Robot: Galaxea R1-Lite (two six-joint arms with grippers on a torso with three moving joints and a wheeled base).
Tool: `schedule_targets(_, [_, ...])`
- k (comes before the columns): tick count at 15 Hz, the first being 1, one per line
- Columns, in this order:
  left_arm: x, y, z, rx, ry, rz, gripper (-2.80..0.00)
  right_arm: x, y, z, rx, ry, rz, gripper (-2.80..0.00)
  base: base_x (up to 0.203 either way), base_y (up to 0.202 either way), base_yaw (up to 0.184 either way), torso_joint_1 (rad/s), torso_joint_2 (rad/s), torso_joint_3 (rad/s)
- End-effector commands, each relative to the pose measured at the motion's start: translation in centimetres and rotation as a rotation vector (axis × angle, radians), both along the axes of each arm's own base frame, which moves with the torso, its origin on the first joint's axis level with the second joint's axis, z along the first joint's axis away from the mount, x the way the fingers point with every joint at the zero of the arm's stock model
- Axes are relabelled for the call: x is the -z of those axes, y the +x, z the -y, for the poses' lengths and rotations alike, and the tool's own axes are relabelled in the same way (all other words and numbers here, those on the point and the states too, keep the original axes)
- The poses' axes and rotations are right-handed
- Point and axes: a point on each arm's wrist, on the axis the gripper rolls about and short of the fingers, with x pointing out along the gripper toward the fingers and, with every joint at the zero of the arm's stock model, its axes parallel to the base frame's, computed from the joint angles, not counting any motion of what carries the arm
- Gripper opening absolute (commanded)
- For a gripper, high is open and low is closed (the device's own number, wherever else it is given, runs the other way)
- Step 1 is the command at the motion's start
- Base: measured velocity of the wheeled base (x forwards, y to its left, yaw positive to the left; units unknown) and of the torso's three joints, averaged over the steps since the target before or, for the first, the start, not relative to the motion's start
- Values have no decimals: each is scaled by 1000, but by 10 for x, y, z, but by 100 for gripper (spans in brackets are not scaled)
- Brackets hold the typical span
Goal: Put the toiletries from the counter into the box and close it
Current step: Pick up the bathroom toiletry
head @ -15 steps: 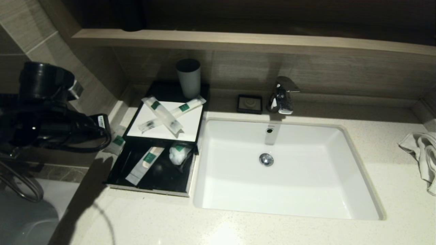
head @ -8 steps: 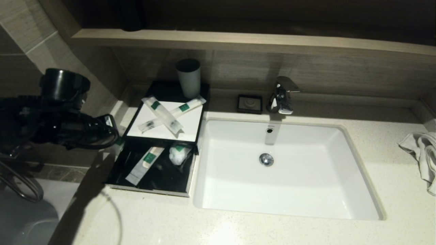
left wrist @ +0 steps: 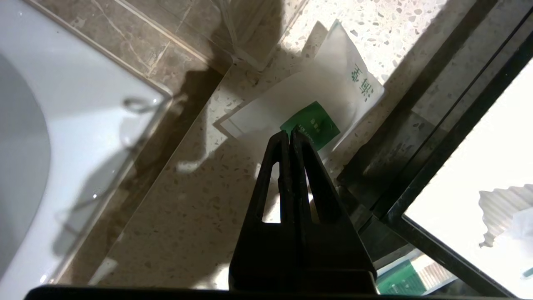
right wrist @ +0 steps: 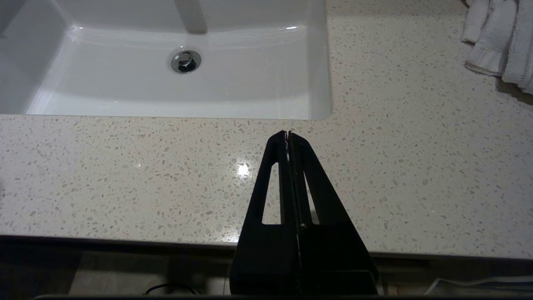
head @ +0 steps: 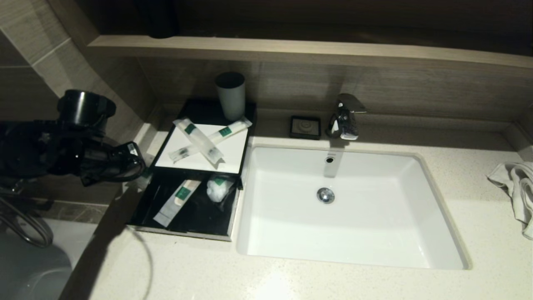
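Hovering left gripper [left wrist: 290, 132], fingers together, over sachet [left wrist: 316, 112] beside box [head: 187, 208] edge.

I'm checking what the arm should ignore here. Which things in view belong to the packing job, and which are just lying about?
Job: white packet on the counter under the shut left gripper; two crossed tubes on the white lid; open black box.

Lying about: cup, soap dish, faucet, towel.

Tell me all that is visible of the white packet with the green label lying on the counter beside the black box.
The white packet is a flat, paper-like sachet with a green rectangular label and green printed characters near one end. It lies flat on the speckled counter, close beside the black box wall, partly in shadow. The left gripper hangs just over its green label with jaws shut, holding nothing. Contact cannot be told.
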Motion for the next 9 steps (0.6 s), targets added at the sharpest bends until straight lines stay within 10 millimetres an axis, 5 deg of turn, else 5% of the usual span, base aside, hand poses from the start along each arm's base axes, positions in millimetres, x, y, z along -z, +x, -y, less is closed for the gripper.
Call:
schedule_targets(1, [2,2,0,-16,-19,-3,-280,0,0,0,0,0,0,-280,0,0,0,0,0,0])
schedule_targets(8, [2,11,1,-33,-65,12,-280,0,0,0,0,0,0,-280,0,0,0,0,0,0])
schedule_targets(9, [1,13,1,-41,-76,17,0,0,0,0,0,0,0,-280,0,0,0,0,0,0])
